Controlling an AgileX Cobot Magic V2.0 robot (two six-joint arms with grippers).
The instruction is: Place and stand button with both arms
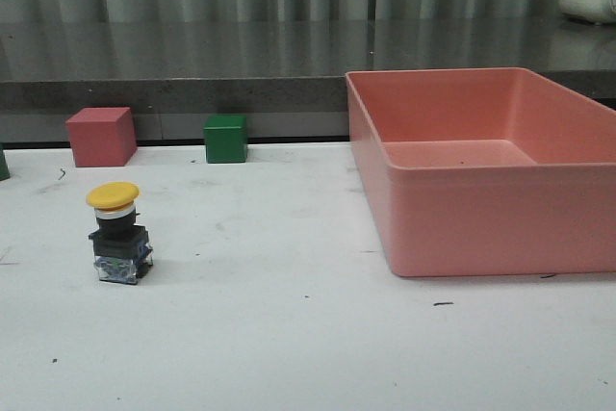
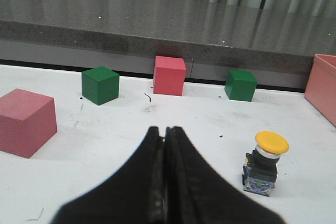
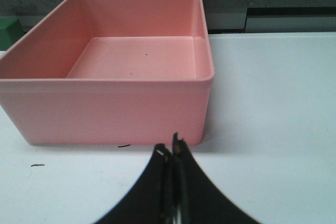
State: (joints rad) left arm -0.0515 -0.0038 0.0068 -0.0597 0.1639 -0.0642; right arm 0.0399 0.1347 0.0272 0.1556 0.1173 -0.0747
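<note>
1. My left gripper [image 2: 165, 129]: fingers pressed together, nothing between them, touching nothing.
2. My right gripper [image 3: 170, 150]: fingers together, empty, hovering just in front of the pink bin [image 3: 105, 98].
3. Button [image 1: 118, 233]: one, upright on the white table [image 1: 289, 334], yellow cap up, well left of the bin.
4. Count: one bin; two pink cubes [image 2: 169, 75] [image 2: 23, 121]; two green cubes [image 2: 100, 85] [image 2: 241, 85], possibly a third at the front view's left edge.
</note>
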